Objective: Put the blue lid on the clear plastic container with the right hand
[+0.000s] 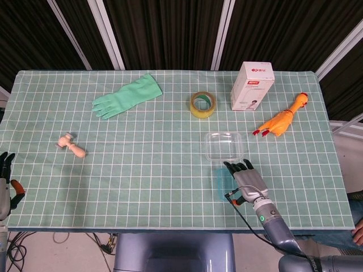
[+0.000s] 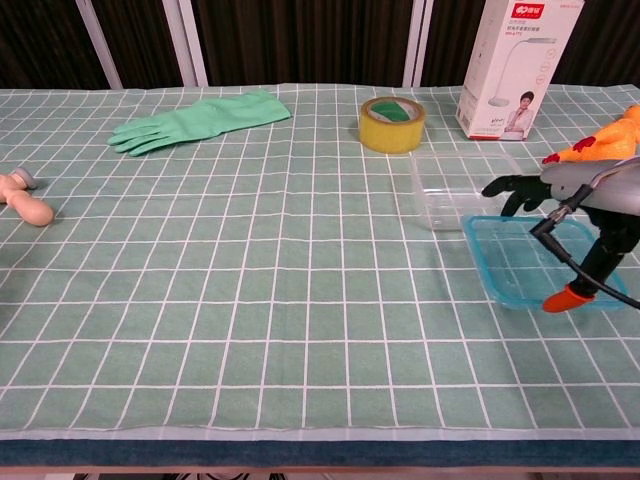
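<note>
The blue lid (image 1: pixel 220 184) (image 2: pixel 524 266) is off the cloth, tilted, just in front of the clear plastic container (image 1: pixel 224 146) (image 2: pixel 459 187). My right hand (image 1: pixel 248 180) (image 2: pixel 588 196) holds the lid, with the fingers over its far edge and the orange-tipped thumb at its near right edge. The container stands empty and uncovered on the green checked tablecloth, and the lid's far edge reaches its near rim in the chest view. My left hand (image 1: pixel 5 182) hangs at the table's near left corner, holding nothing, fingers apart.
A green rubber glove (image 1: pixel 127 96) (image 2: pixel 193 121) lies at the back left. A yellow tape roll (image 1: pixel 202 104) (image 2: pixel 392 124), a white box (image 1: pixel 252 86) (image 2: pixel 513 65) and an orange rubber chicken (image 1: pixel 279 121) (image 2: pixel 606 148) stand behind the container. A small wooden hammer (image 1: pixel 71 145) (image 2: pixel 23 200) lies far left.
</note>
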`<move>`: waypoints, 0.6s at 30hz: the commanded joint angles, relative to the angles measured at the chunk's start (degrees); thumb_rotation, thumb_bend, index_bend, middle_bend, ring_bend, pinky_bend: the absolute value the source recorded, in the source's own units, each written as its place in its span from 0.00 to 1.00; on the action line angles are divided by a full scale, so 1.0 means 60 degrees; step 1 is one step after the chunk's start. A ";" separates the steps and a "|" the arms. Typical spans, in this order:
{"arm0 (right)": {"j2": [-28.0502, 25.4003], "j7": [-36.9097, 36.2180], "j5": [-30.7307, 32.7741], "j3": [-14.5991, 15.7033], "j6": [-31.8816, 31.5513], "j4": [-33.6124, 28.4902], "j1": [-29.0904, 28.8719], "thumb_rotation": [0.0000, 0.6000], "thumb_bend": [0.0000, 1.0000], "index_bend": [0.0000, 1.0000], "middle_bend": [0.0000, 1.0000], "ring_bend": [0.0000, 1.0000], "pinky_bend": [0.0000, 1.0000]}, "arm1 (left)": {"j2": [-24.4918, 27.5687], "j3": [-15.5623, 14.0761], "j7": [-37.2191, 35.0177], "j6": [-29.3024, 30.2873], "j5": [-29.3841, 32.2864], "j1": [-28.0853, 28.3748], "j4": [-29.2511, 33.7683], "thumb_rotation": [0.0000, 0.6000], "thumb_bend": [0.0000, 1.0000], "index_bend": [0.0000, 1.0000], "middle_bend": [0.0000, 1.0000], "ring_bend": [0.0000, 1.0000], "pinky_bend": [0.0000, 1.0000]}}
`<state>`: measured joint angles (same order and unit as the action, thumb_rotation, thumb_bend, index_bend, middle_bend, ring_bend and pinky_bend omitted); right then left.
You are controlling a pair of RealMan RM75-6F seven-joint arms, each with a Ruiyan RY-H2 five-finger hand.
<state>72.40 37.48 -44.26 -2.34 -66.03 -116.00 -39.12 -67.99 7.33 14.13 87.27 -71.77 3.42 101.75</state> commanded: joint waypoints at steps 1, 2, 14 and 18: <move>-0.0694 0.0010 0.0232 -0.0126 -0.0092 -0.0672 -0.0003 1.00 0.22 0.00 0.46 0.16 0.00 | 0.0001 -0.0002 0.0003 -0.0006 0.0005 0.0001 0.0002 1.00 0.82 0.07 0.00 0.00 0.00; -0.0893 -0.0002 0.0294 -0.0161 -0.0108 -0.0828 -0.0009 1.00 0.22 0.00 0.46 0.16 0.00 | -0.0001 -0.0001 0.0001 -0.0006 0.0006 0.0001 0.0003 1.00 0.82 0.07 0.00 0.00 0.00; -0.2261 -0.0019 0.1436 -0.1194 0.0177 -0.1293 -0.0806 1.00 0.22 0.00 0.46 0.14 0.00 | 0.0019 0.0031 -0.0030 -0.0039 0.0071 0.0015 0.0051 1.00 0.82 0.07 0.00 0.00 0.00; -0.2383 0.0433 0.2604 -0.1698 0.0579 -0.0895 -0.1671 1.00 0.22 0.00 0.46 0.12 0.00 | 0.0042 0.0090 -0.0088 -0.0095 0.0180 0.0038 0.0099 1.00 0.82 0.07 0.00 0.00 0.00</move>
<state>58.81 38.31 -32.49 -10.38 -64.23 -123.02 -45.94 -67.76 7.83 13.58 86.78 -70.75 3.60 102.33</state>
